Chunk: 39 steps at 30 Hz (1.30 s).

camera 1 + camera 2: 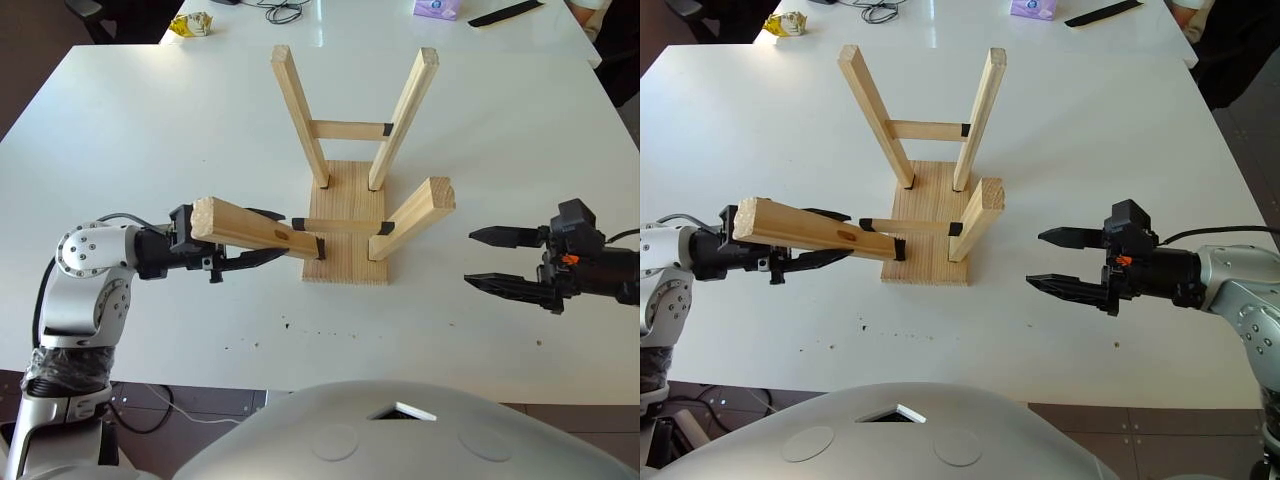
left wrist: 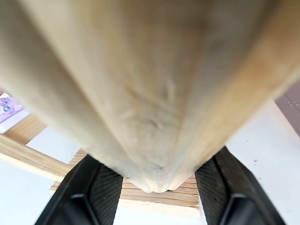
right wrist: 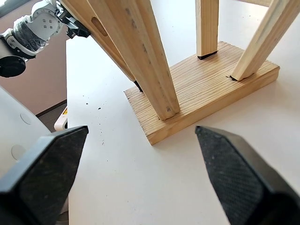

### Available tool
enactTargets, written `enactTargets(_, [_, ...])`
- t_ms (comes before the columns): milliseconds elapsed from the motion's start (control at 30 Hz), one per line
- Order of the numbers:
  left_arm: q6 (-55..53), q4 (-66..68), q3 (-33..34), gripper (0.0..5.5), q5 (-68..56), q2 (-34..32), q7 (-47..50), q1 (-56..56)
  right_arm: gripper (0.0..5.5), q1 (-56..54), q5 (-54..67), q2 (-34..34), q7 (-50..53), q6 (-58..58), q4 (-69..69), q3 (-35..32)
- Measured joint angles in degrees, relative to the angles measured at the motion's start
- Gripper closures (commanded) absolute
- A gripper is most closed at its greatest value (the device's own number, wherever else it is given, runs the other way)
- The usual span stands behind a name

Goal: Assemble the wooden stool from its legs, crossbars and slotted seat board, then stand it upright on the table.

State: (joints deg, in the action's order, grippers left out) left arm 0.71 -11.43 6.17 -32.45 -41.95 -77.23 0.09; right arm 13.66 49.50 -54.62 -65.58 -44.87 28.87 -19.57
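Note:
The stool stands upside down mid-table, its slotted seat board (image 1: 346,196) flat on the white table (image 1: 150,130). Two far legs (image 1: 298,108) (image 1: 406,112) rise from it, joined by a crossbar (image 1: 348,130). The near right leg (image 1: 416,213) leans outward. A second crossbar (image 1: 336,225) juts from it toward the near left leg (image 1: 248,229), which tilts far left. My left gripper (image 1: 262,238) is shut on that leg, and its black fingers (image 2: 93,187) flank the wood. To the right of the stool, my right gripper (image 1: 470,258) is open and empty.
A yellow packet (image 1: 192,24), cables (image 1: 285,10), a purple box (image 1: 437,8) and a black strip (image 1: 507,12) lie on the far table. Dark specks (image 1: 290,325) dot the near surface. Bare table spreads on both sides of the stool.

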Motion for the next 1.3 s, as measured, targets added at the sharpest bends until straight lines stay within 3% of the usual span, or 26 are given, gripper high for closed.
enactTargets(300, [0.22, 3.11, -0.96, 3.43, 0.71, -0.67, -2.99, -3.8, 1.28, 0.66, 0.02, 0.62, 0.76, 0.0, 1.24, -0.01])
enactTargets(733, [10.41, 6.15, -2.23, 3.43, -0.37, -2.91, -9.42, -1.17, 1.28, 1.42, 0.97, 1.57, 2.03, -0.01, 2.42, -0.09])
enactTargets(1300, [0.21, 9.12, -3.97, 3.43, -3.59, -4.74, -7.62, -6.1, 1.28, 1.89, 1.13, 2.57, 3.41, 0.46, 4.93, 1.69])
